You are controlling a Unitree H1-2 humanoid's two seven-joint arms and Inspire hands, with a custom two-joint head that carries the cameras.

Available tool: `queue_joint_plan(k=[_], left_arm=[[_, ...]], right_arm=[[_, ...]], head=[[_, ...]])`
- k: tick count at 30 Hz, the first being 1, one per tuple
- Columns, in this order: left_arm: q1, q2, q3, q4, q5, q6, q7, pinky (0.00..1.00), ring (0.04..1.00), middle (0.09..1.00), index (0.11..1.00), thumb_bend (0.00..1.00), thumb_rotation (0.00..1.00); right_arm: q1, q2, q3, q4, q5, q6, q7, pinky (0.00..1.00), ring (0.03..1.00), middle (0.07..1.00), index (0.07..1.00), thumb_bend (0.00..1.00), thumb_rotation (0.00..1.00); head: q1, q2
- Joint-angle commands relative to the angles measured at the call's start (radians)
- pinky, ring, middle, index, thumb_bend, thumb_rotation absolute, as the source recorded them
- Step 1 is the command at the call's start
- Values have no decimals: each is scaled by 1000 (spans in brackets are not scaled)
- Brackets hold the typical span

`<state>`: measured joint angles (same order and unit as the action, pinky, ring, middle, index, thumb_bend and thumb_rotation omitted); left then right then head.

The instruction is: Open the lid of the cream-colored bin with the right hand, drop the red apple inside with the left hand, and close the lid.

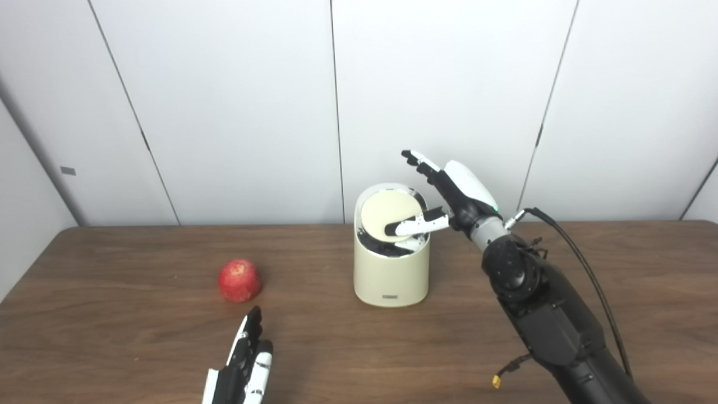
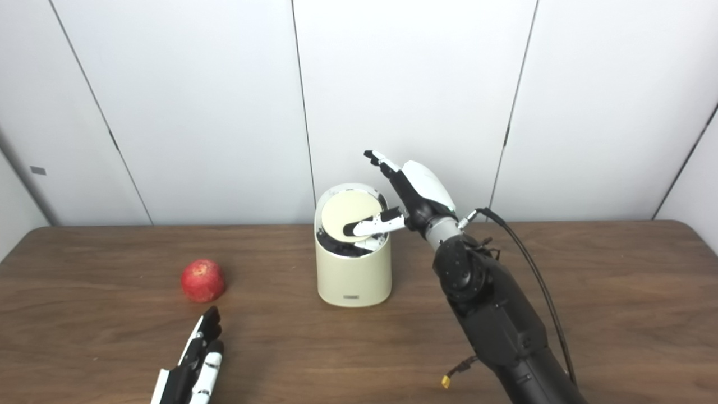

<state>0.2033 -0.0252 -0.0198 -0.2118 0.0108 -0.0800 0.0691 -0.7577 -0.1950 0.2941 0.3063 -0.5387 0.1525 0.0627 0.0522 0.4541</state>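
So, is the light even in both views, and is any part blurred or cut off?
Left eye view: soft, even light; the apple and bin cast only faint shadows on the table, no glare. Right eye view: same light, slightly soft overall; the left hand is cut off by the bottom edge, and the right hand shows whole against the white wall.

Bare table (image 1: pixel 140 336) lies between the left hand (image 1: pixel 244 365) and the apple (image 1: pixel 240 280), so that approach is clear. The bin (image 1: pixel 391 275) stands well apart from the apple with open table between, but over its mouth the tilted lid (image 1: pixel 389 216) and the right hand (image 1: pixel 449 196), thumb laid across it, bar the way; the wall rises close behind
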Motion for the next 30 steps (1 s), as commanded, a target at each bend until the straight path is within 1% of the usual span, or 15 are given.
queue_joint_plan(k=[1, 3, 6, 9, 16, 21, 24, 26, 28, 30], left_arm=[[29, -18, -8, -3, 12, -24, 1, 1000, 1000, 991, 985, 280, 688], [30, -17, -9, -3, 13, -24, 1, 1000, 1000, 991, 985, 278, 688], [28, -17, -7, 2, 11, -26, 1, 1000, 1000, 990, 981, 277, 655], [28, -17, -8, -6, 22, -9, 5, 1000, 1000, 984, 975, 293, 639], [26, -11, -8, -10, 45, 9, 7, 1000, 1000, 990, 983, 266, 552], [24, -5, -11, 2, 63, -7, 7, 1000, 1000, 990, 983, 267, 525], [25, -7, -11, 2, 72, -4, 8, 1000, 1000, 994, 985, 270, 526], [26, -9, -11, 0, 76, 0, 7, 1000, 1000, 995, 987, 272, 527], [26, -11, -11, -2, 77, 4, 7, 1000, 1000, 997, 988, 264, 521], [27, -12, -13, -4, 83, 9, 8, 1000, 1000, 996, 987, 262, 501]], right_arm=[[-52, -15, 3, -12, -21, -26, -4, 889, 913, 920, 944, 948, 284], [-52, -19, 4, -10, -21, -28, -3, 891, 915, 921, 944, 953, 274], [-51, -28, 9, -7, -31, -28, -3, 913, 923, 927, 938, 974, 199], [-50, -32, 14, -7, -37, -27, 1, 921, 926, 929, 936, 987, 174], [-46, -32, 15, -1, -28, -31, 5, 910, 918, 927, 934, 991, 176], [-42, -33, 10, -1, -20, -36, 7, 905, 920, 926, 933, 979, 167], [-33, -27, -3, -13, 1, -37, 11, 898, 920, 927, 933, 952, 211], [-24, -16, -21, -36, 25, -21, 17, 864, 916, 923, 931, 904, 283], [-16, -4, -44, -67, 50, -3, 21, 842, 911, 921, 929, 865, 321], [-6, 4, -67, -103, 70, 11, 20, 834, 906, 922, 935, 803, 367]], head=[[1, 1], [2, 2], [3, 3], [5, 3], [6, 4], [7, 3], [8, 2], [8, 1], [8, 2], [9, 1]])
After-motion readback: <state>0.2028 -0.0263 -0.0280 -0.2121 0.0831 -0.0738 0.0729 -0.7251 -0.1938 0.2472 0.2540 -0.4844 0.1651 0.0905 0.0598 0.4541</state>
